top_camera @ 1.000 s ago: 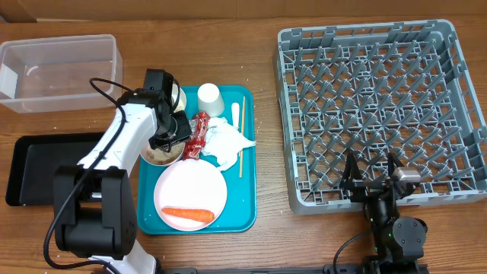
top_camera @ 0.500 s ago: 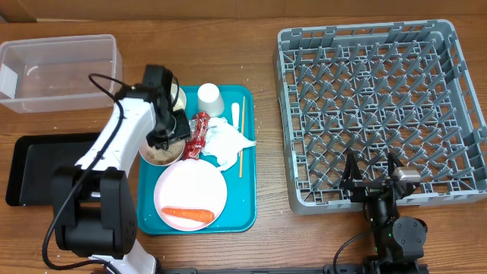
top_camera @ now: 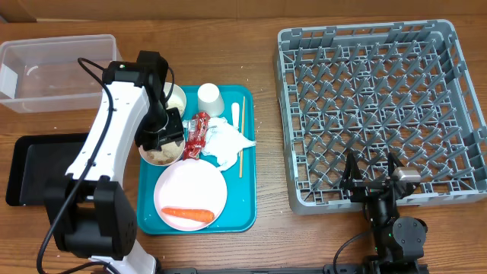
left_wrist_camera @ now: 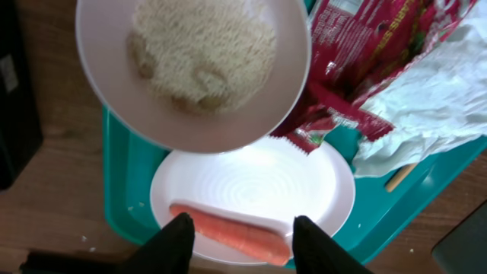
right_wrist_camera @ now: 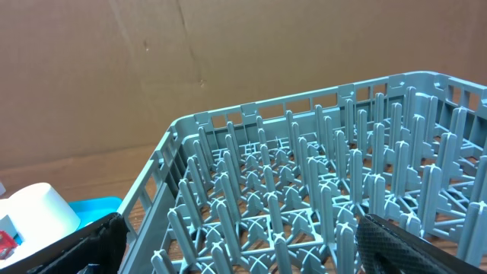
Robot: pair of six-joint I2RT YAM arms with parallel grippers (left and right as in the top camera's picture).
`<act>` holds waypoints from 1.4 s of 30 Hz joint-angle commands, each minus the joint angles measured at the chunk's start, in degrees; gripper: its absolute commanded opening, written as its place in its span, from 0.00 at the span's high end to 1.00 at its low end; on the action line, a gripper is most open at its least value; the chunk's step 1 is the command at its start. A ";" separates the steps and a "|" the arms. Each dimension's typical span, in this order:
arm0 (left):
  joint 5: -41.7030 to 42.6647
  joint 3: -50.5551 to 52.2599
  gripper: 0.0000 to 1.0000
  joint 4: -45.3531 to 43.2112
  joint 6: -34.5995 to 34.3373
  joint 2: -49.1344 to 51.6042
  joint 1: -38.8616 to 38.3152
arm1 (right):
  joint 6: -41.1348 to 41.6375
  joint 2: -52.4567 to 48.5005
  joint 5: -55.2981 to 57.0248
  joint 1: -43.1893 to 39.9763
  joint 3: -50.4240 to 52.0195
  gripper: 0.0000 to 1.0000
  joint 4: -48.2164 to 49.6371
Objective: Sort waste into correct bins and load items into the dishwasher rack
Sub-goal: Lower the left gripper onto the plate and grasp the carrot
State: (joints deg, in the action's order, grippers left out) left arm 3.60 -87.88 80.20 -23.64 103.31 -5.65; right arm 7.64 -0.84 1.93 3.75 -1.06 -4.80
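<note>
My left gripper [top_camera: 162, 140] hovers open over the left side of the teal tray, its fingers [left_wrist_camera: 181, 232] apart with nothing between them. Just below it is a white bowl of rice scraps [top_camera: 158, 154] [left_wrist_camera: 194, 68]. Further to the front lies the orange carrot [left_wrist_camera: 236, 232] [top_camera: 186, 215] on the round plate [top_camera: 190, 186]. The red wrapper [top_camera: 198, 133] and crumpled napkin [top_camera: 227, 142] lie mid-tray. A white cup [top_camera: 210, 99], fork [top_camera: 235, 114] and wooden stick [top_camera: 242, 141] are there too; a second bowl [top_camera: 177, 97] is half hidden by the arm. My right gripper [top_camera: 373, 176] [right_wrist_camera: 251, 251] rests open at the rack's [top_camera: 380, 99] front edge.
The clear tub [top_camera: 61, 72] stands at the back left and the black tray [top_camera: 34, 164] sits in front of it, both left of the teal tray [top_camera: 247, 213]. The rack's upright pegs [right_wrist_camera: 304, 190] fill the right wrist view.
The left arm's wrist has lifted and swung back to the left while its gripper stays over the rice bowl, fingers spread a little wider. The right arm has not moved.
</note>
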 commanded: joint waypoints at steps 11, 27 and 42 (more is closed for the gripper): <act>-1.25 7.80 0.45 5.64 -0.37 -24.63 -0.44 | -0.24 0.68 0.55 0.02 0.61 0.00 0.17; 26.18 39.56 0.12 -10.49 -10.93 -38.62 -0.44 | -0.24 0.68 0.55 0.02 0.61 0.00 0.17; 5.46 51.19 0.08 -17.49 -47.41 -38.38 -0.44 | -0.22 0.68 0.55 0.02 0.61 0.00 0.17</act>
State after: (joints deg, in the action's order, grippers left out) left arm 13.26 -38.39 65.41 -61.34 64.75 -5.65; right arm 7.64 -0.84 1.96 3.75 -1.06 -4.84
